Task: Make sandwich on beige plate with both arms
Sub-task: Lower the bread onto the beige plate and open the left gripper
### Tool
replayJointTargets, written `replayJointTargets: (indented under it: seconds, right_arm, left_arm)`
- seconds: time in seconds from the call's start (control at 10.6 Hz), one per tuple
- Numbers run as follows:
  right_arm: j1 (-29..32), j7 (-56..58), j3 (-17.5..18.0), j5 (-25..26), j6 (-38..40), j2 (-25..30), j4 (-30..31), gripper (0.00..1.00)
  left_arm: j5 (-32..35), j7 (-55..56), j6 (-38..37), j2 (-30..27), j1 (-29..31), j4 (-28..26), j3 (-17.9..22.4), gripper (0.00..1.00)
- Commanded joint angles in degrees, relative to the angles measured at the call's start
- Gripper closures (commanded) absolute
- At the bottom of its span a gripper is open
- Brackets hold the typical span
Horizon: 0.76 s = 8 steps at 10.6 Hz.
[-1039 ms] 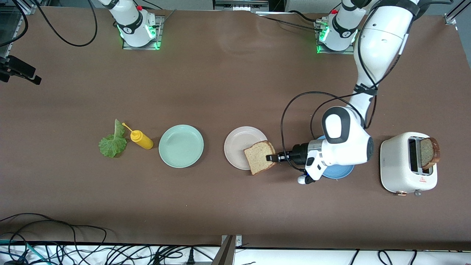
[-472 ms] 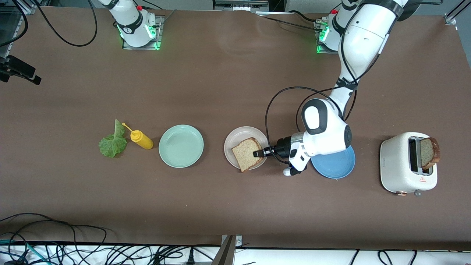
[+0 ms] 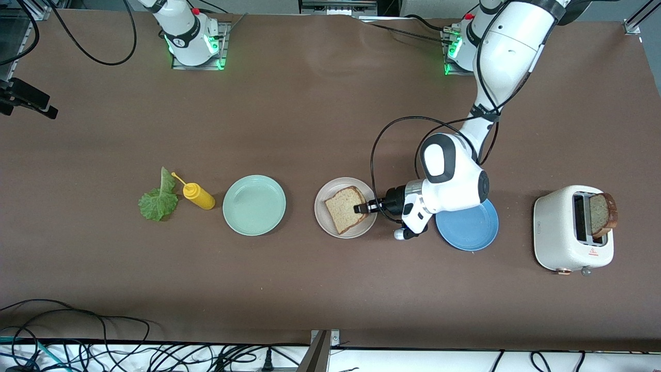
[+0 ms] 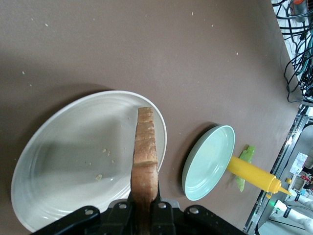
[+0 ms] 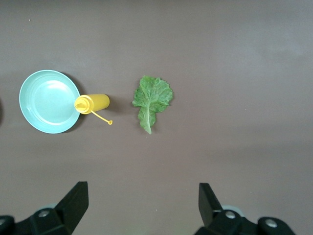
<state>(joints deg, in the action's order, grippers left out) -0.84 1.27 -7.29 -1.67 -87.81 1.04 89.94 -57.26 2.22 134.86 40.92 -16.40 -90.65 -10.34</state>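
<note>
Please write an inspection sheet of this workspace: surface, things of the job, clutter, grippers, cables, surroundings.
Surface: brown table, some crumbs.
Job's things: bread slice over the beige plate, held on edge; lettuce leaf beside the yellow bottle; second slice in the toaster.
Clutter: mint-green plate, blue plate.
Grippers: left gripper shut on the bread slice; right gripper open, high over the table's back left edge, waiting.
Cables: black loop on the left arm.
Surroundings: cable tangle below the table's near edge.
</note>
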Motion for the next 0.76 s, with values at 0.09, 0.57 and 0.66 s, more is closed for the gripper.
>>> replayJointTargets:
  seconds: [0.09,0.57,0.66]
  right_arm:
    - [0.1,0.8,-0.1,-0.7,1.3,-0.1,-1.3,0.00]
    - [0.1,0.8,-0.1,-0.7,1.3,-0.1,-1.3,0.00]
    - [0.1,0.8,0.0,-0.7,1.3,-0.1,-1.3,0.00]
  left_arm:
    - [-2.2,-0.6,2.0,-2.0,-0.3,-2.8,-0.6,1.00]
    - [-2.3,-0.3,7.9,0.6,-1.5,-2.3,-2.6,1.00]
    - [-2.2,-0.3,7.9,0.7,-1.5,-2.3,-2.6,1.00]
